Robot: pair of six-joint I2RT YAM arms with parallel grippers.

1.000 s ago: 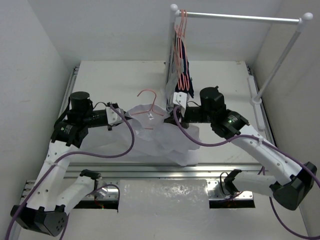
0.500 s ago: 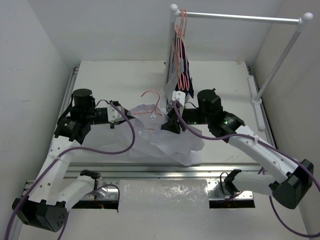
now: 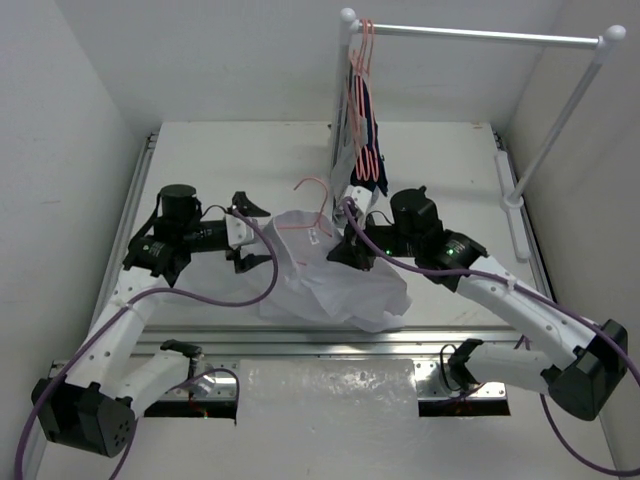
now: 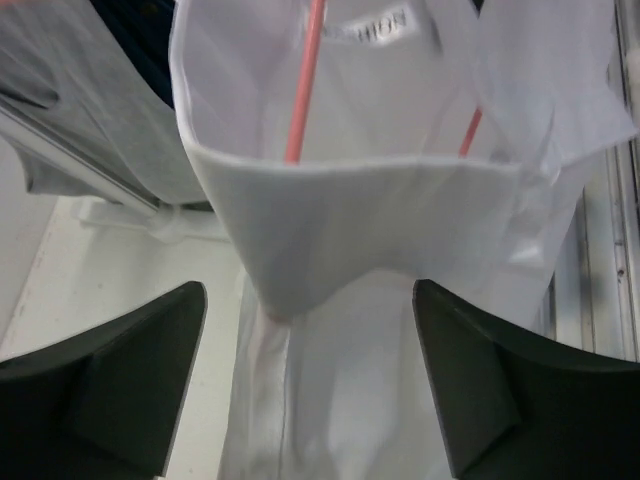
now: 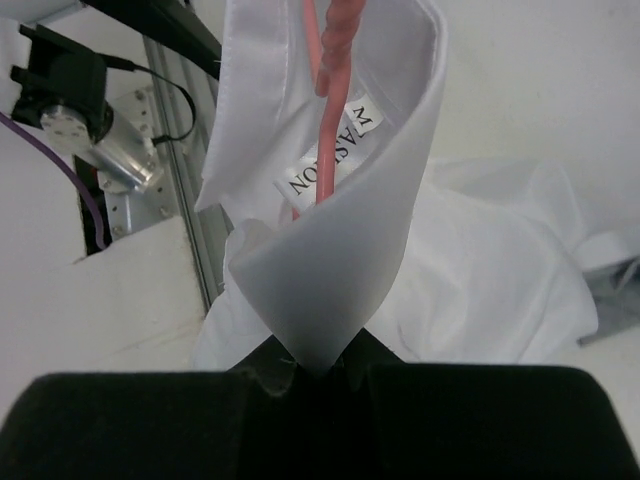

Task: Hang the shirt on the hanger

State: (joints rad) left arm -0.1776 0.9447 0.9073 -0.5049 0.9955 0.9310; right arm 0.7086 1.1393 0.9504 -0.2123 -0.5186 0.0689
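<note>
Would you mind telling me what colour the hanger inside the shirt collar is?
Salmon pink; the hanger shows best in the right wrist view.

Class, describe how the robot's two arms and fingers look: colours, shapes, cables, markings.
Both the left arm and right arm have white links, black cylindrical joints and a looping purple cable. The right arm shows a small green light. The left fingers are dark, matte wedges.

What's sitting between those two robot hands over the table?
The white shirt, with the pink hanger poking out of its collar. The top view shows it; up close, the right hand pinches the collar, and the left hand is open, facing it.
</note>
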